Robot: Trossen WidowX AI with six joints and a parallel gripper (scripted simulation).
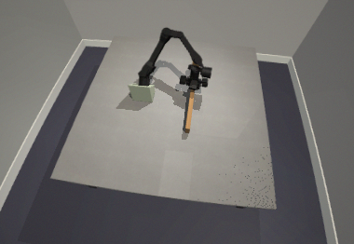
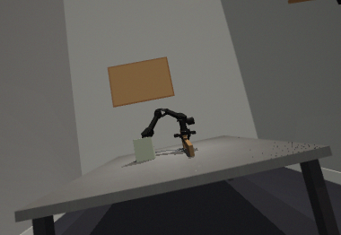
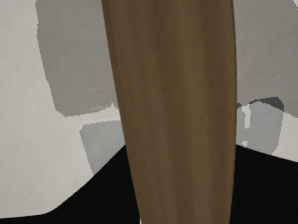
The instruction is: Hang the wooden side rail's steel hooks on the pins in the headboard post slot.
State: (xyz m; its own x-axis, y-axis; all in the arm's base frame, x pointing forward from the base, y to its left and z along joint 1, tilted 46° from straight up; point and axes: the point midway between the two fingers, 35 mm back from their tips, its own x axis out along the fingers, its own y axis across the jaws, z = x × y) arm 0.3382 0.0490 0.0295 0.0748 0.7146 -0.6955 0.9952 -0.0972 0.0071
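The wooden side rail [image 1: 189, 110] [image 2: 189, 148] [image 3: 175, 60] is a long orange-brown bar. In the top view it runs from the gripper toward the table's front; a small orange patch also shows behind the wrist. My gripper [image 1: 192, 88] [image 2: 184, 137] [image 3: 162, 143] is shut on the rail, with a black finger on each side of it in the wrist view. The rail's front end has a shadow close by; whether it touches the table cannot be told. A pale green block [image 1: 142, 93] [image 2: 144, 150] stands by the arm's base; whether it is the headboard post is unclear. Hooks, slot and pins cannot be made out.
The arm [image 1: 158, 52] [image 2: 153, 124] arches from its base behind the pale block over to the rail. The grey table [image 1: 116, 155] [image 2: 108, 180] bears them, with dark specks near its front right corner. Shadows lie around the rail in the wrist view.
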